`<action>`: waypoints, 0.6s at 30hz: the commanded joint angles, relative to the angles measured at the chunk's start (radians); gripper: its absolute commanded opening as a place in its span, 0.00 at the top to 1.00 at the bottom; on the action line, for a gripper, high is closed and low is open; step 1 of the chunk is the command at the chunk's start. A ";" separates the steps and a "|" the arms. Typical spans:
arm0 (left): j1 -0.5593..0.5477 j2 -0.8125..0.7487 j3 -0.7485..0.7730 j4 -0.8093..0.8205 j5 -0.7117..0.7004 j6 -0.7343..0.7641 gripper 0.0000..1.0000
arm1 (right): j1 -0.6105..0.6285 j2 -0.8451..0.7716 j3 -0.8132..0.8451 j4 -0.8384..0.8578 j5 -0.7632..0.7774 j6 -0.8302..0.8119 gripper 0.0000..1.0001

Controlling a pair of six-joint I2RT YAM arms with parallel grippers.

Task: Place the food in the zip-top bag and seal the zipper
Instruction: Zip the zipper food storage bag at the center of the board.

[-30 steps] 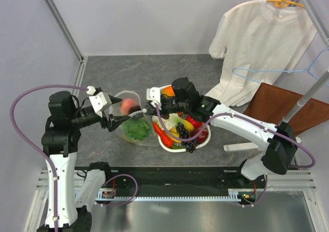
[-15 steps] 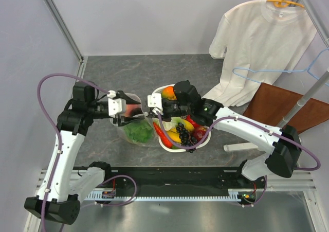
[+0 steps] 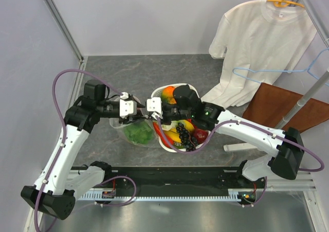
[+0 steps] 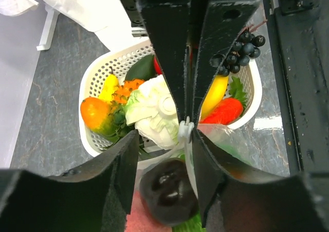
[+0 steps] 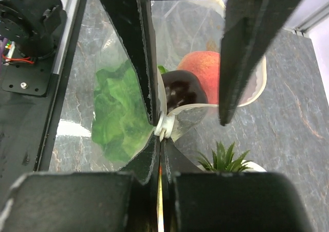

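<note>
The clear zip-top bag [image 3: 134,131] lies left of the basket and holds green lettuce [image 5: 115,113], a pink peach [image 5: 205,70] and a dark glossy fruit [image 4: 169,191]. My right gripper [image 5: 160,139] is shut on the end of the white zipper [image 5: 163,125], holding the mouth up. My left gripper [image 4: 165,135] faces it, open. Its two fingers [image 5: 131,41] straddle the open mouth just beyond the pinched end, with the dark fruit below between them. From above, the two grippers [image 3: 138,110] nearly meet at the bag's right corner.
The white slotted basket [image 4: 85,124] right of the bag holds more food: black grapes [image 4: 244,49], an orange fruit [image 4: 95,113], pale cabbage and red pieces. A white T-shirt [image 3: 257,41] hangs at the back right over a brown board [image 3: 288,108].
My left arm has swung right over the bag until its gripper faces the right one, and its jaws have narrowed. The right gripper has kept its pinch on the zipper end.
</note>
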 commanded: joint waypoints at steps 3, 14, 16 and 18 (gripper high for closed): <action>-0.026 0.007 0.012 0.013 -0.044 0.070 0.51 | 0.005 -0.038 -0.012 0.070 0.026 0.037 1.00; -0.069 -0.001 0.009 -0.013 -0.061 0.065 0.58 | 0.008 -0.044 -0.022 0.104 0.051 0.061 1.00; -0.078 -0.001 0.010 -0.021 -0.065 0.065 0.59 | 0.010 -0.043 -0.020 0.106 0.043 0.061 1.00; -0.083 0.001 0.015 -0.024 -0.073 0.061 0.62 | 0.011 -0.043 -0.023 0.109 0.043 0.057 1.00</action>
